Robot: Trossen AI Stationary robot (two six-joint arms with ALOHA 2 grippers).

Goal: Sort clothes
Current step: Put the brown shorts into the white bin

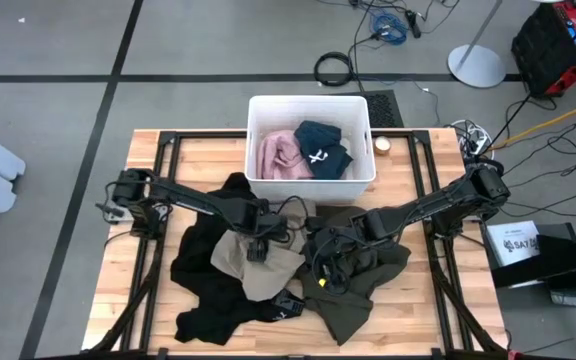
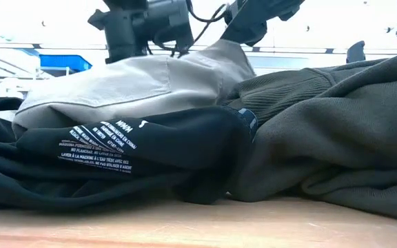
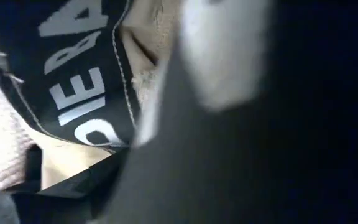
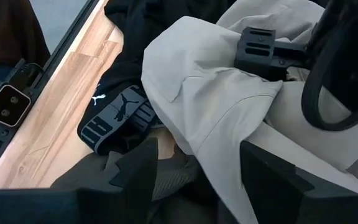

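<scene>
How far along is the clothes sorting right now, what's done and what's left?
Done: a pink garment and a dark blue one lie in the white bin. In hand: nothing visibly gripped; the left pincer sits open over the tan garment, and the right pincer is open at the olive garment. Left: the tan, olive and black clothes remain piled on the table.

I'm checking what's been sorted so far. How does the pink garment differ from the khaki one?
The pink garment lies bunched inside the white bin, beside a dark blue one; the khaki garment is spread on the table, outside the bin. No tool is near the pink one; the left tool is right over the khaki one. Both are soft, pale, crumpled fabric.
</scene>
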